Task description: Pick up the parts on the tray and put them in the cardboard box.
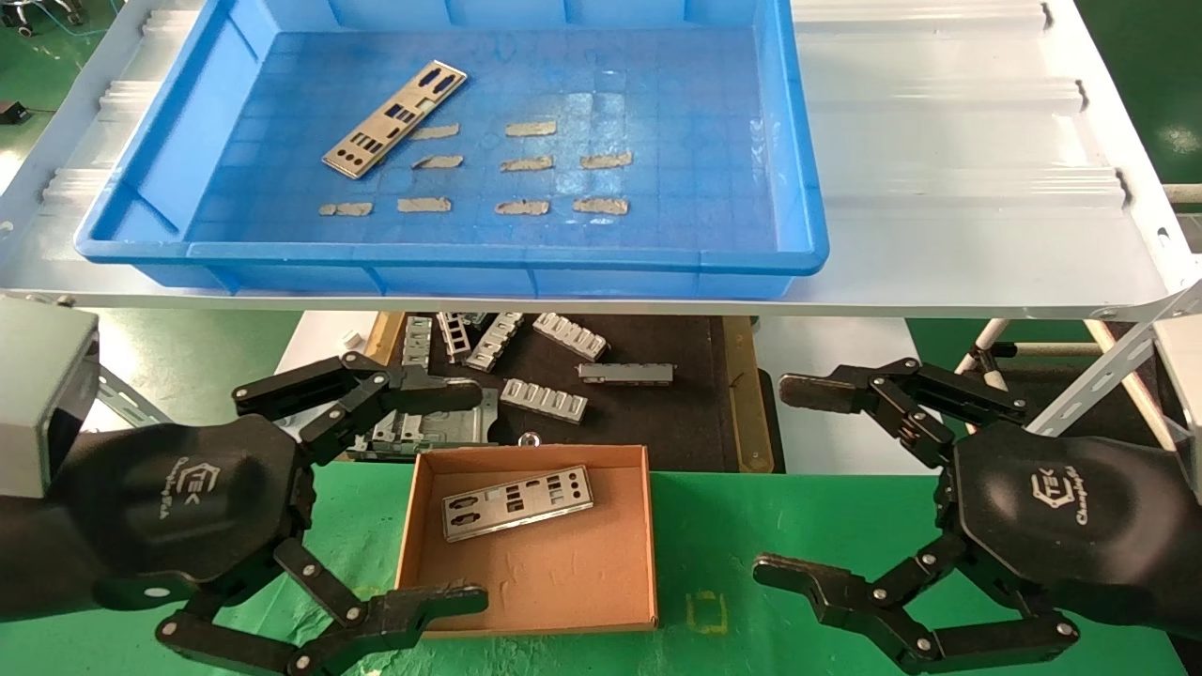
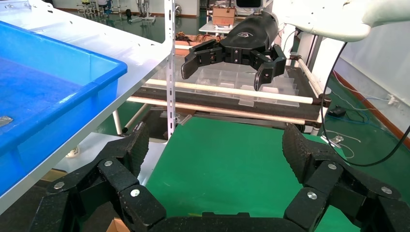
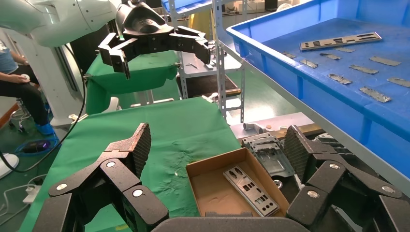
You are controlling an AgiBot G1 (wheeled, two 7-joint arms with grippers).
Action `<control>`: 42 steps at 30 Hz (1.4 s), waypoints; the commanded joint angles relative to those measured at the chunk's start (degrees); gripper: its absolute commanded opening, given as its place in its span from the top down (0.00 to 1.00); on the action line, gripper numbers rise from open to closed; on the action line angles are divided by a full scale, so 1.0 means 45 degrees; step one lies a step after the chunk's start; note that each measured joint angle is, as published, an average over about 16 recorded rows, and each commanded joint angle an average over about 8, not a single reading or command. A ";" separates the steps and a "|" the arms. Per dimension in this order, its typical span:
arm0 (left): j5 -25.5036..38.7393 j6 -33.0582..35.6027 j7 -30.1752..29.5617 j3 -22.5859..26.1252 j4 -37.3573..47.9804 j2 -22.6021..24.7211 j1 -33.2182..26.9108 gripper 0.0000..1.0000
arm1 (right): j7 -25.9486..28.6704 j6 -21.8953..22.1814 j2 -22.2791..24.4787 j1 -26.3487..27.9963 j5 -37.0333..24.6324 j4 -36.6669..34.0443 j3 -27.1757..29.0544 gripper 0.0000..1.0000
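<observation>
**One plate in the tray, one in the box, both claws empty**

Two plates are in sight. One lies at an angle on the floor of the tray, toward its far left part, beside nine tan tape strips. The other plate lies flat in the box, in its far half. The tray sits on a white shelf; the box sits below on the green desk. Behind the box, about six grey brackets are scattered on a dark mat.

The left claw hovers high above the box's left side, fingers spread wide, holding nothing. The right claw hovers over the desk well right of the box, also spread wide and empty.
</observation>
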 commanded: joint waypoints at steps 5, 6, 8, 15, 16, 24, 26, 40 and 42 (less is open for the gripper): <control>-0.0002 -0.0027 -0.0002 -0.0008 0.0018 0.0005 -0.0006 0.00 | 0.0000 0.0000 0.0000 0.0000 0.0000 0.0000 0.0000 0.88; 0.0000 -0.0072 -0.0009 -0.0016 0.0045 0.0016 -0.0018 0.00 | 0.0000 0.0000 0.0000 0.0000 0.0000 0.0000 0.0000 0.94; 0.0018 -0.0238 -0.0040 -0.0036 0.0141 0.0070 -0.0074 0.00 | 0.0000 0.0000 0.0000 0.0000 0.0000 0.0000 0.0000 1.00; 0.0511 -0.1653 -0.0241 -0.0023 0.1115 0.0776 -0.1036 0.00 | 0.0000 0.0000 0.0000 0.0000 0.0000 0.0000 0.0000 1.00; 0.0660 -0.1879 -0.0248 0.0011 0.1337 0.0934 -0.1294 0.00 | 0.0000 0.0000 0.0000 0.0000 0.0000 0.0000 0.0000 1.00; 0.2282 -0.3352 -0.0251 0.0610 0.3964 0.2322 -0.3942 0.00 | 0.0000 0.0000 0.0000 0.0000 0.0000 0.0000 0.0000 1.00; 0.2733 -0.3701 -0.0224 0.0798 0.4776 0.2663 -0.4627 0.00 | 0.0000 0.0000 0.0000 0.0000 0.0000 0.0000 0.0000 1.00; 0.5515 -0.4618 0.0757 0.2213 1.0453 0.4372 -0.8319 0.00 | 0.0000 0.0000 0.0000 0.0000 0.0000 0.0000 0.0000 1.00; 0.5713 -0.4647 0.1043 0.2324 1.1125 0.4580 -0.8624 0.00 | 0.0000 0.0000 0.0000 0.0000 0.0000 0.0000 0.0000 1.00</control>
